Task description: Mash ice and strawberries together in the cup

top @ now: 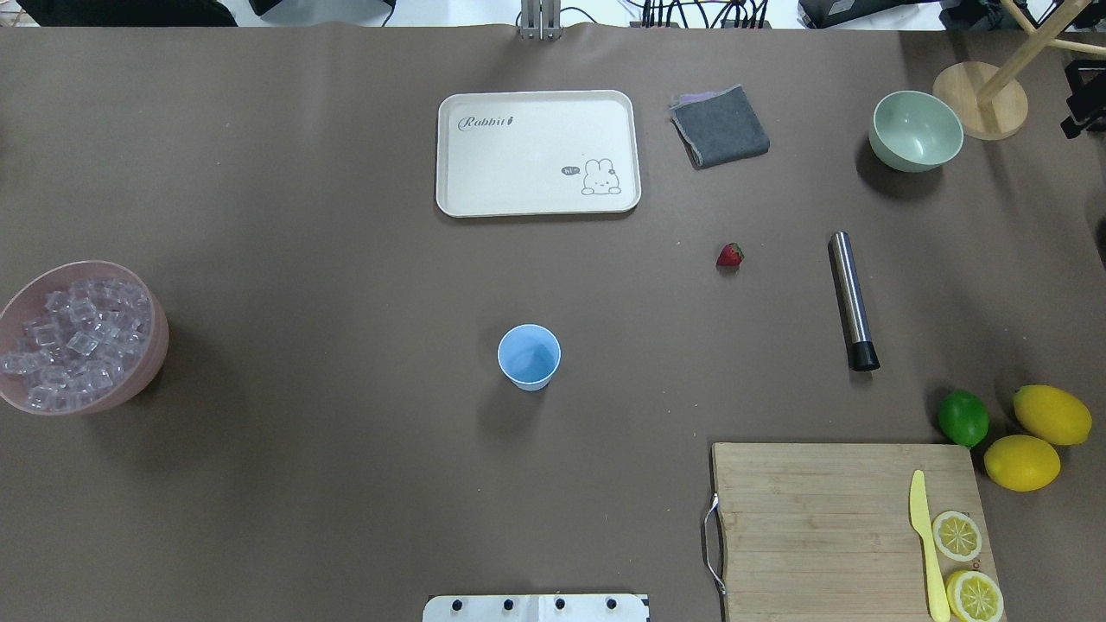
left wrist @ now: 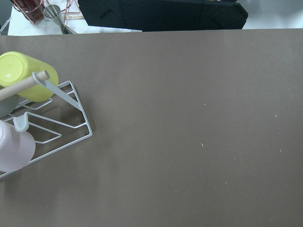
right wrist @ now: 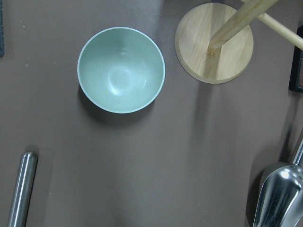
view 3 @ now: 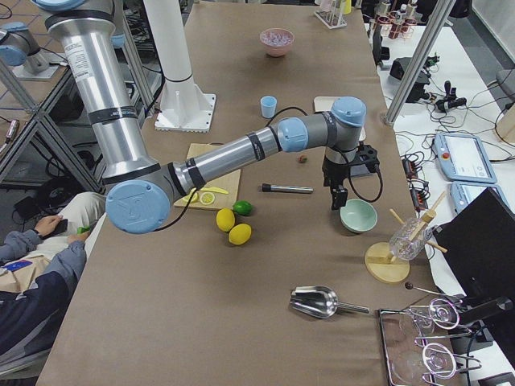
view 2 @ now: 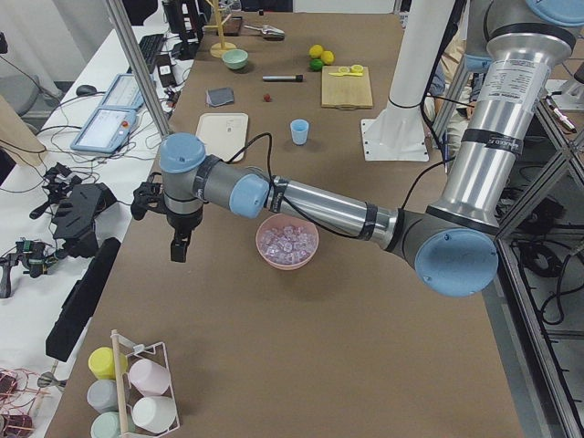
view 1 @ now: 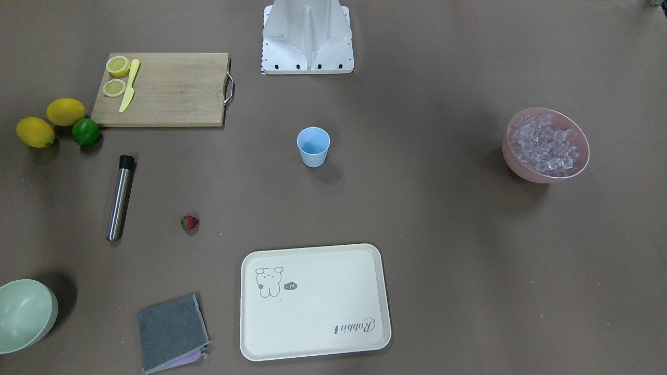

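Observation:
The light blue cup (top: 529, 356) stands upright and empty mid-table; it also shows in the front view (view 1: 313, 146). The small red strawberry (top: 730, 255) lies on the table to the cup's far right. The ice (top: 73, 333) fills a pink bowl (top: 161, 345) at the table's left end. My left gripper (view 2: 180, 246) hangs over bare table beyond the pink bowl. My right gripper (view 3: 338, 197) hangs between a steel muddler (view 3: 286, 189) and the pale green bowl (view 3: 358, 215). Both show only in side views; I cannot tell whether they are open or shut.
A cutting board (top: 851, 527) with lemon halves and a yellow knife, two lemons (top: 1037, 436) and a lime (top: 963, 417) lie near right. A cream tray (top: 537, 152) and grey cloth (top: 720, 126) lie far. A wooden stand (right wrist: 214, 42), metal scoop (right wrist: 279, 196) and cup rack (left wrist: 33, 113) sit at the ends.

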`<action>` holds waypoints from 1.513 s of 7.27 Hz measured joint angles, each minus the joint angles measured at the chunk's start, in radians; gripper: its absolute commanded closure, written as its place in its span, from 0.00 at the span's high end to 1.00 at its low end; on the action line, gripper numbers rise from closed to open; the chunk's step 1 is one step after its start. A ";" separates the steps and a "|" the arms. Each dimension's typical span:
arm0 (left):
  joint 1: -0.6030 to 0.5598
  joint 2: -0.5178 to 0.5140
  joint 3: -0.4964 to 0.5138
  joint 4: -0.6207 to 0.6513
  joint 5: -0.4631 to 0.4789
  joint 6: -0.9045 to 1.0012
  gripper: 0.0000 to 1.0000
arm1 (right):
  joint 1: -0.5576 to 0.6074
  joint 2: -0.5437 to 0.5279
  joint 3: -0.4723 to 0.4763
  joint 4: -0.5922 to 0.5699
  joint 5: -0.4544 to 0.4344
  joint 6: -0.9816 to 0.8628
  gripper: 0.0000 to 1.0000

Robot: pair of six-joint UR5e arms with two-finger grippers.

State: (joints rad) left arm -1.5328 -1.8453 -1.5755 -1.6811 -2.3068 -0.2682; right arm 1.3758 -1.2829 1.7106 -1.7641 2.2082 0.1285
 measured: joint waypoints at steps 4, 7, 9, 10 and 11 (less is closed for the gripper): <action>0.171 0.020 -0.023 -0.227 -0.039 0.006 0.98 | -0.004 -0.001 0.006 0.000 -0.001 0.022 1.00; 0.346 0.062 -0.031 -0.403 -0.041 0.108 0.98 | -0.004 -0.006 0.005 -0.001 -0.003 0.086 1.00; 0.380 0.107 -0.065 -0.423 -0.051 0.276 0.97 | -0.007 -0.009 0.005 -0.001 -0.004 0.181 1.00; 0.393 0.137 -0.091 -0.425 -0.060 0.324 0.97 | -0.015 -0.011 0.006 0.000 -0.004 0.224 1.00; 0.409 0.176 -0.116 -0.427 -0.065 0.370 0.97 | -0.028 -0.013 0.007 0.000 -0.005 0.254 1.00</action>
State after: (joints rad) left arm -1.1242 -1.6689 -1.6914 -2.1081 -2.3717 0.1020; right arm 1.3477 -1.2962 1.7172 -1.7641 2.2034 0.3829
